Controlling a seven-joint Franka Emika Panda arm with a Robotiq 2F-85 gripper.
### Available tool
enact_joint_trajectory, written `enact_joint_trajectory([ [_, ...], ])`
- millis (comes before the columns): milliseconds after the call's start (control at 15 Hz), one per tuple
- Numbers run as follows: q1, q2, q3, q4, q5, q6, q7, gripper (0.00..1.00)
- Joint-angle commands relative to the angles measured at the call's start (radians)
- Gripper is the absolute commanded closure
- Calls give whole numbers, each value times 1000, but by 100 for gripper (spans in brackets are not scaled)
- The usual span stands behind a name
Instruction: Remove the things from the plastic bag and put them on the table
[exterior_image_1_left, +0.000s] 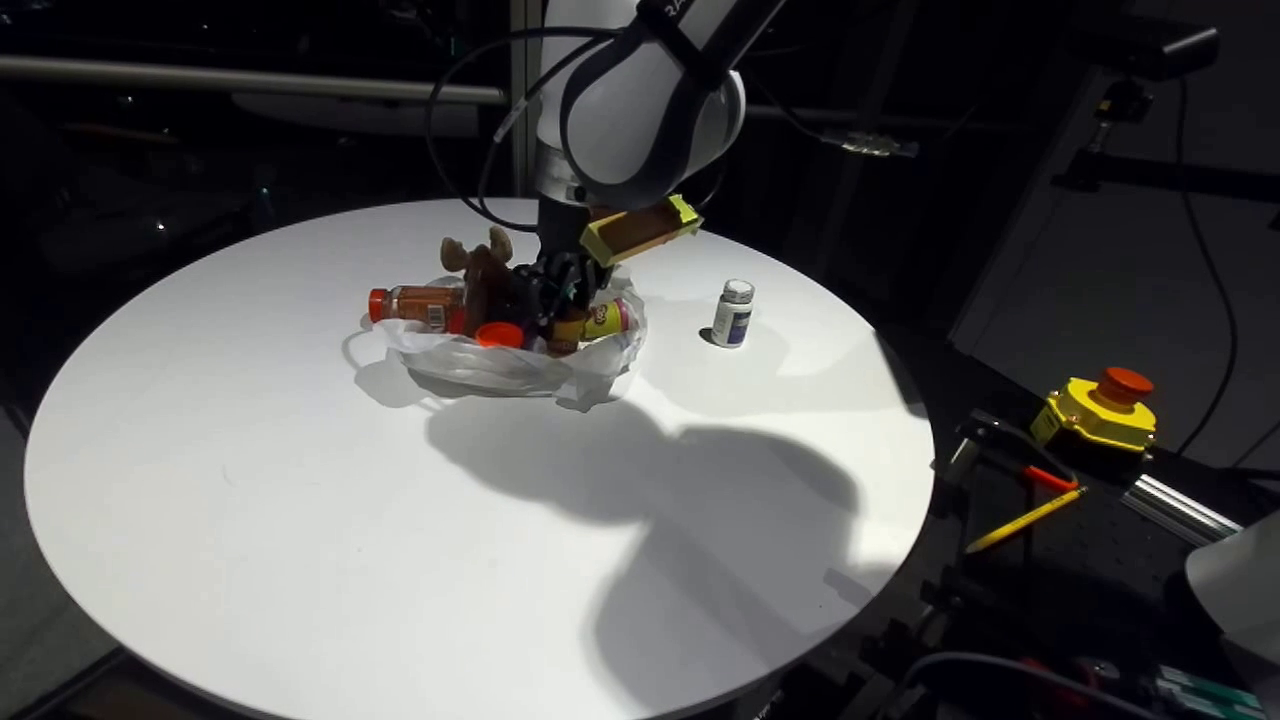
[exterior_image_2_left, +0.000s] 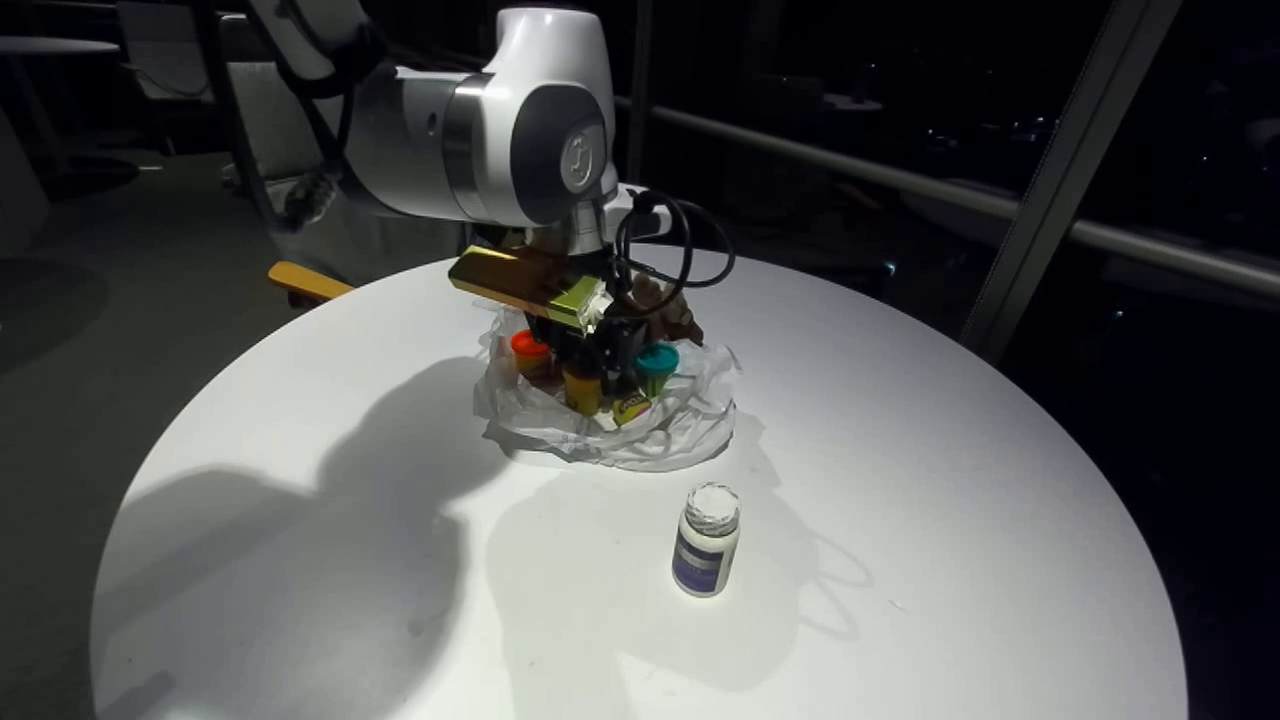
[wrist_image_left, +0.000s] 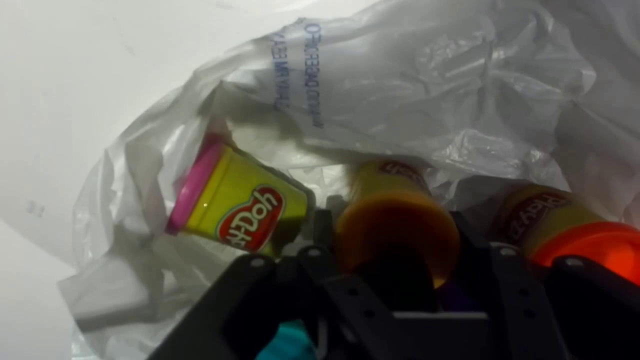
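The step in hand looks like taking hold of an orange-topped tub (wrist_image_left: 390, 202) inside the plastic bag (wrist_image_left: 385, 85): in the wrist view the gripper (wrist_image_left: 394, 223) seems clamped on its sides, with a pink-lidded tub (wrist_image_left: 237, 202) at left and a red-lidded tub (wrist_image_left: 560, 227) at right. The next move calls for a straight lift clear of the bag's crumpled edge. In an exterior view the table (exterior_image_1_left: 300, 520) leaves open room near and left of the bag; a white bottle (exterior_image_1_left: 733, 315) stands at right

The white arm (exterior_image_2_left: 500, 170) has a grey cap (exterior_image_2_left: 577, 160), black cables (exterior_image_2_left: 688, 255), black fingers (wrist_image_left: 350, 295).
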Motion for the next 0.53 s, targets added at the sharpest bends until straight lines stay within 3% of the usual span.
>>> enact_joint_trajectory([
  [0,4,-71,-2,-33,10,-39,-24,72],
  [467,55,-315,-51,-175,-75,-153,15,72],
])
